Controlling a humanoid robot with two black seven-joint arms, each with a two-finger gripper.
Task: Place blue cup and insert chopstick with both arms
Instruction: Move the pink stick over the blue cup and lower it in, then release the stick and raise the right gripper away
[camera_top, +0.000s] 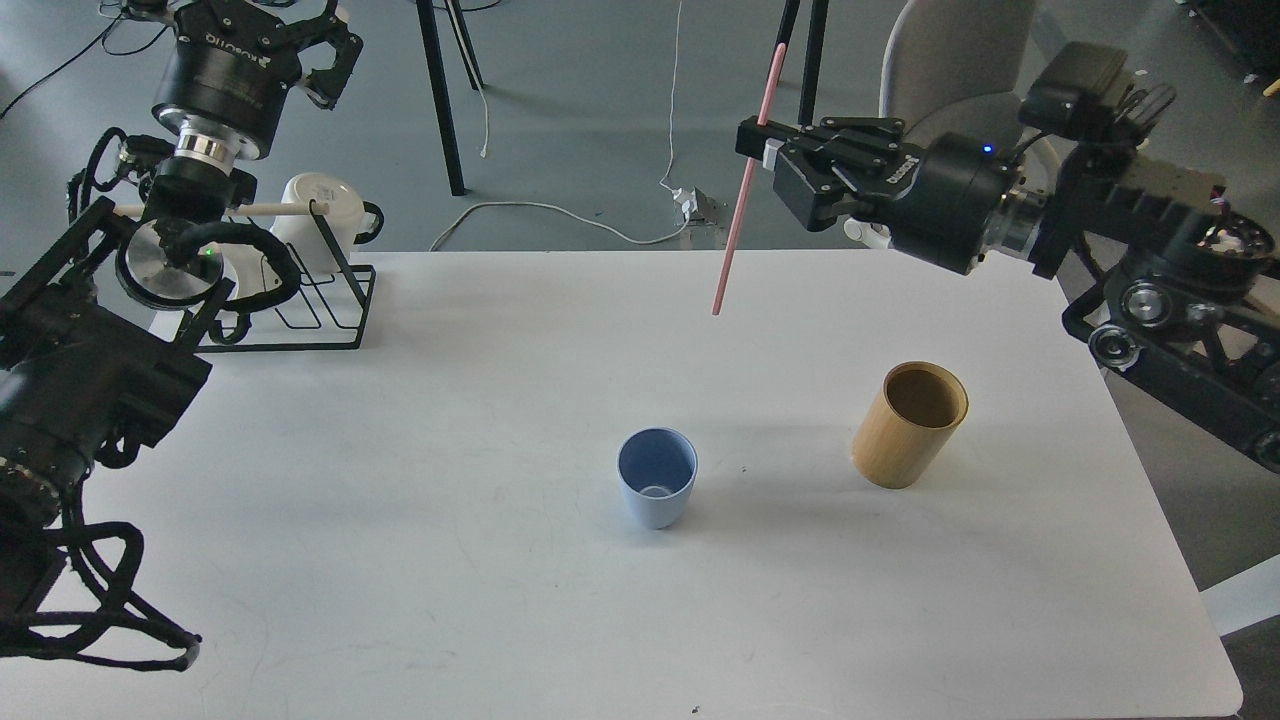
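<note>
- Chopstick (745, 180): thin, straight, pink, hanging nearly upright and a little tilted above the bench (500, 600), pinched near its upper part by the right claw (766, 150).
- Blue cup (656, 490): light-blue tapered tumbler, darker inside, upright mid-bench, left of the bamboo holder (908, 424).
- Left claw (262, 22): raised at far left, fingers spread, holding nothing.

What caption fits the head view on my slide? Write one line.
Right hand holds the pink chopstick above the table, short of the upright blue cup.
</note>
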